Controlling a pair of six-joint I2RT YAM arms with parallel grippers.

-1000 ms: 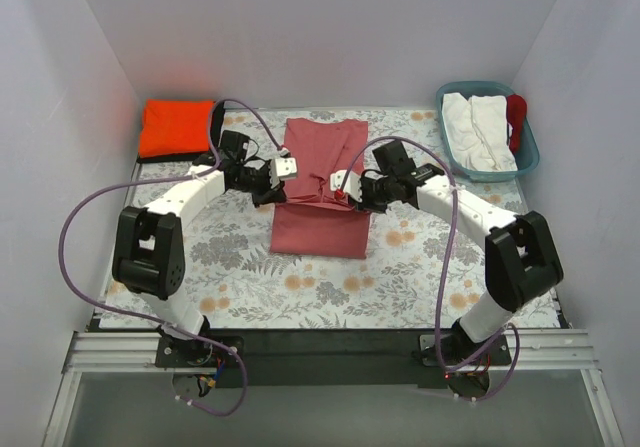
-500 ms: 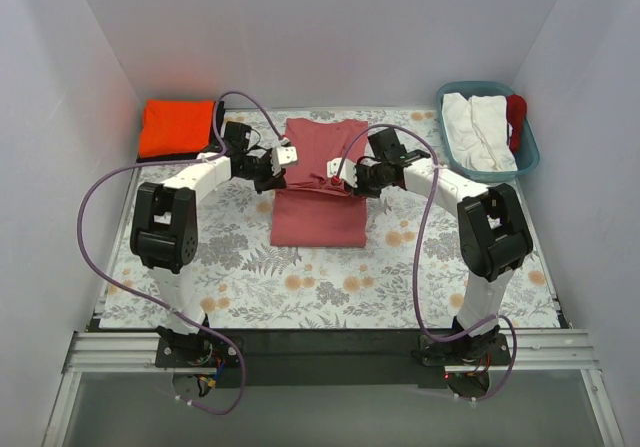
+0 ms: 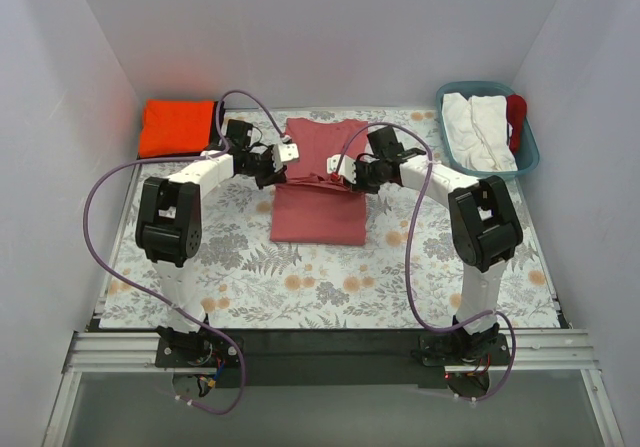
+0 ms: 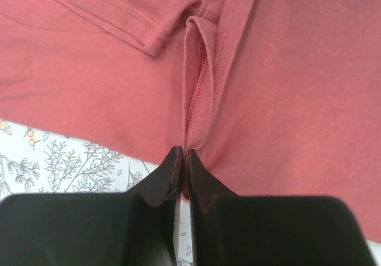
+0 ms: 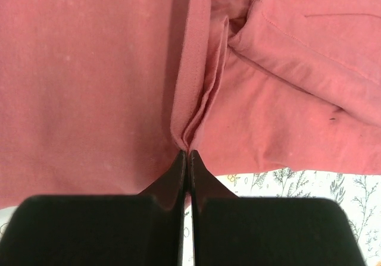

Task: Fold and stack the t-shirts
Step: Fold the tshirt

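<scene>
A dusty rose-red t-shirt (image 3: 318,217) lies mid-table, partly doubled over on itself. My left gripper (image 3: 284,165) is shut on a pinched ridge of cloth at its left edge. The left wrist view shows this gripper (image 4: 184,154) clamping the hem ridge of the shirt (image 4: 286,99). My right gripper (image 3: 338,172) is shut on the shirt's right edge. In the right wrist view it (image 5: 188,156) pinches a bunched fold of the shirt (image 5: 89,81). A bright orange t-shirt (image 3: 176,127) sits folded square at the back left. A black one shows as a dark rim (image 3: 172,157) under it.
A teal basket (image 3: 527,157) at the back right holds white cloth (image 3: 478,132) and a red item (image 3: 516,117). Purple cables (image 3: 100,192) loop off both arms. The floral table cover (image 3: 330,282) shows in front of the shirt.
Both grippers have moved toward the back of the table with the pinched cloth. The shirt's near edge has drawn farther from me, and both arms now reach out straighter.
</scene>
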